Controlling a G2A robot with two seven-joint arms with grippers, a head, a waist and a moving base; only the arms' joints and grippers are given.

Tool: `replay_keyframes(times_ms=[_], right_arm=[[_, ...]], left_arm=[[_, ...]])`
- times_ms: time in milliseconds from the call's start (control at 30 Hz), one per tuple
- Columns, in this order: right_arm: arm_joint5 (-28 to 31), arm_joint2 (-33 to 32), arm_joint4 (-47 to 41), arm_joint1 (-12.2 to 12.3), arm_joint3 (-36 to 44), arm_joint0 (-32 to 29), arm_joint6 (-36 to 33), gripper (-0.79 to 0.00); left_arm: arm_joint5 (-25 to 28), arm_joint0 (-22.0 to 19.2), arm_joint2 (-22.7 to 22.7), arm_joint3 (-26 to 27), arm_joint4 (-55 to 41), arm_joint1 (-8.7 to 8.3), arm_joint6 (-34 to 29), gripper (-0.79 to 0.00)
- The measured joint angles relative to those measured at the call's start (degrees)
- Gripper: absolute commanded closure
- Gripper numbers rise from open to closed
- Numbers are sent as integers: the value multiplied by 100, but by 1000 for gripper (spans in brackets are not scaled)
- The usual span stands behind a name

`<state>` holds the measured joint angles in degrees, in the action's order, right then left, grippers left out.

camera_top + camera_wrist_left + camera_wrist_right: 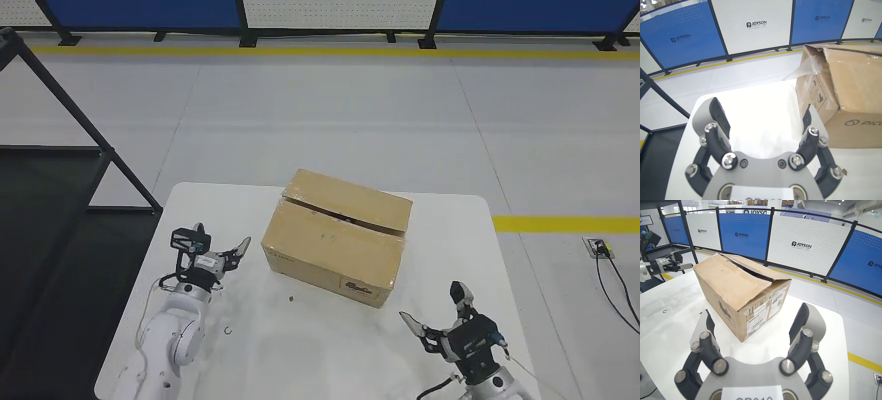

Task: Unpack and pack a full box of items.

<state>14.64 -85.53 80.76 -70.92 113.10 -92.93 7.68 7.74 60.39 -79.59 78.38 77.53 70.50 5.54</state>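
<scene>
A brown cardboard box [335,236] stands in the middle of the white table [300,340], its top flaps lying almost closed with a narrow dark gap between them. My left gripper [222,243] sits open to the left of the box, nothing between its fingers. In the left wrist view the left gripper [761,108] hovers over bare table with the box [851,91] close beside it. My right gripper [432,304] is open near the table's front right corner. From the right wrist, the right gripper [755,313] faces the labelled end of the box [740,285].
A black metal frame [60,130] stands off the table's left side. A small dark ring [229,328] and a tiny brown scrap [290,296] lie on the table in front of the box. Blue and white fence panels [330,12] line the far floor.
</scene>
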Motion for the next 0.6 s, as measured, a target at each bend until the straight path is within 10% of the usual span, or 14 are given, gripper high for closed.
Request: replay_keyframes(times_ms=[600], right_arm=[[912, -459, -3301, 43, -854, 1416, -2230, -785]], left_arm=[[96, -287, 374, -250, 313, 66, 122, -785]])
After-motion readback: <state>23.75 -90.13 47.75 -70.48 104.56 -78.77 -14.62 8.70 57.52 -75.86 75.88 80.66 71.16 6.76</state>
